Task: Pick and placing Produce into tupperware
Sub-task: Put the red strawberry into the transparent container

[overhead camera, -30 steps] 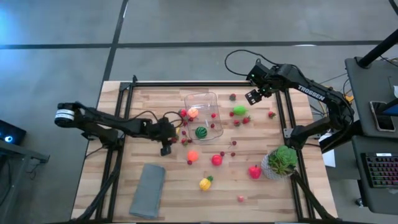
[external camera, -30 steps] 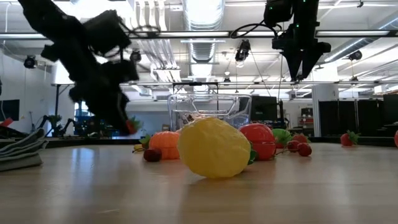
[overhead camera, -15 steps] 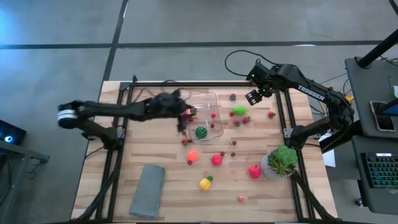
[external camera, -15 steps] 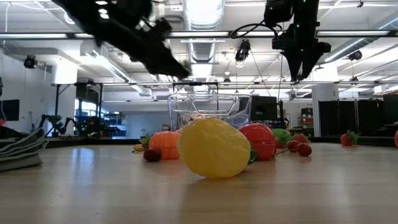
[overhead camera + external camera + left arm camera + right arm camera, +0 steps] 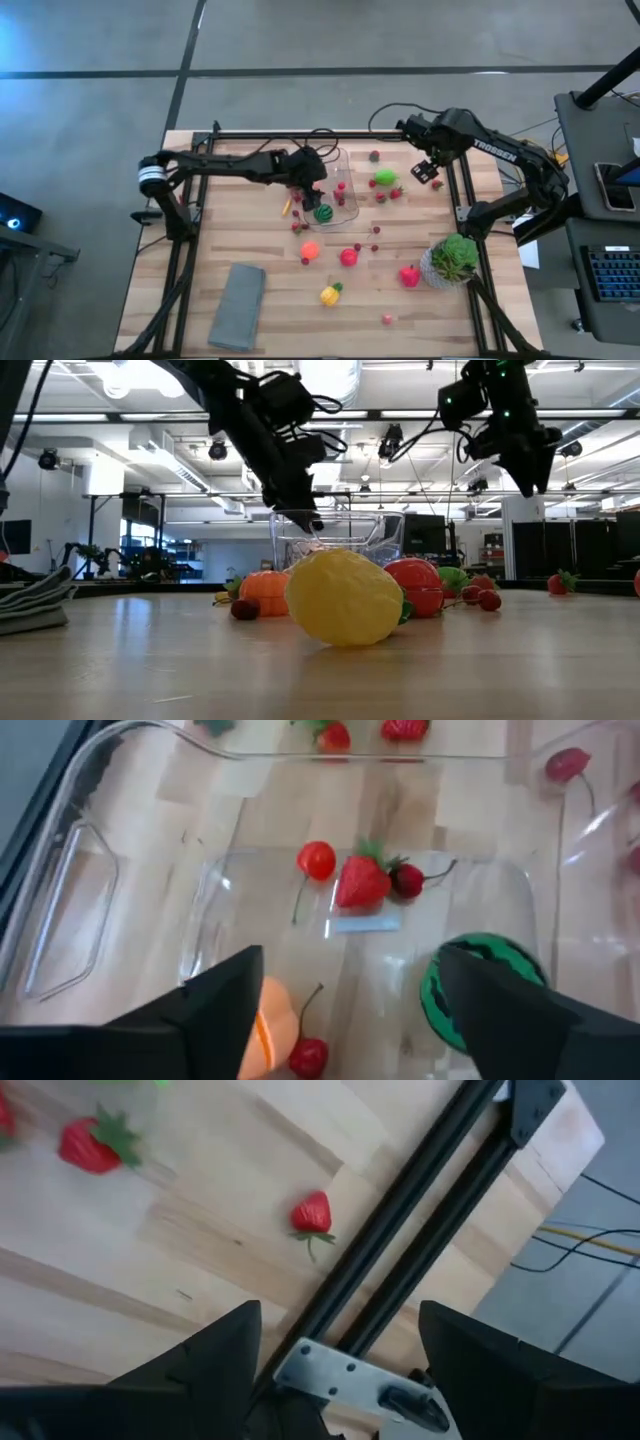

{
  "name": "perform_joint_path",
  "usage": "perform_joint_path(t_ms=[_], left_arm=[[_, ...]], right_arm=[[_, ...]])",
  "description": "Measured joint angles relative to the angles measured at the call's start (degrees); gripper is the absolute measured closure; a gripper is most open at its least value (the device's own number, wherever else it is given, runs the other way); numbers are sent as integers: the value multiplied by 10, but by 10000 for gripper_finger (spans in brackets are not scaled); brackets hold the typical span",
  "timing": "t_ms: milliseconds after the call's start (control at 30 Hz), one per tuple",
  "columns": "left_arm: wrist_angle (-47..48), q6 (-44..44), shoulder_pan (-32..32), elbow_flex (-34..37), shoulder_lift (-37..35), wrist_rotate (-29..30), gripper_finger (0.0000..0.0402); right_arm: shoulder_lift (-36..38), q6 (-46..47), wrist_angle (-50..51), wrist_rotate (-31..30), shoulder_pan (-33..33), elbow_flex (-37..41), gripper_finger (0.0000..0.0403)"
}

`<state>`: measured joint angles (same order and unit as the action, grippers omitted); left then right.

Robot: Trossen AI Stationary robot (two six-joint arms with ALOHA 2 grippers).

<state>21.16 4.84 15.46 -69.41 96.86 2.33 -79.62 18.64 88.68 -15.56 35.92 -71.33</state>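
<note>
1. Looking down, I see the tupperware (image 5: 333, 186), a clear, thin-walled plastic box with rounded corners, sitting toward the far middle of the pale wood-plank counter (image 5: 250, 240).
2. Through my left wrist camera its glossy floor carries a strawberry (image 5: 360, 882), three small round cherries on stems, a dark green striped melon (image 5: 480, 988) and an orange fruit (image 5: 268, 1032).
3. More produce lies scattered on the boards: a yellow lemon-like piece (image 5: 329, 295), a red round piece (image 5: 348, 257), an orange one (image 5: 309, 250), a red pepper shape (image 5: 409, 276), a bright green piece (image 5: 385, 178) and tiny dark-red berries.
4. A bushy green plant (image 5: 455, 257) in a white pot stands near the right edge; a flat grey folded cloth (image 5: 238, 306) lies at the near left.
5. My left claw (image 5: 310, 172) hangs over the tupperware's left side, arm stretched across from the left, fingers spread and empty.
6. My right claw (image 5: 428, 168) hovers by the dark frame rail at the far right, above a lone strawberry (image 5: 312, 1213); its fingers look parted, with nothing between them, though the low view is poor.
</note>
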Motion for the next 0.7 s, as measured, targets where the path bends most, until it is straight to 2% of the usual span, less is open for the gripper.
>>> perform_joint_path(t_ms=[167,267,433,700], left_arm=[[6,0,0,-14,-60,-4,78],[3,-3,5,-16,-117,-8,75],[10,-58,11,-14,-196,-7,75],[19,-90,9,-12,-240,-6,75]], right_arm=[[-10,-39,-46,1,15,51,115],[-38,-62,-69,5,53,93,113],[-82,-77,-85,12,109,146,113],[-119,-110,-187,69,115,178,112]])
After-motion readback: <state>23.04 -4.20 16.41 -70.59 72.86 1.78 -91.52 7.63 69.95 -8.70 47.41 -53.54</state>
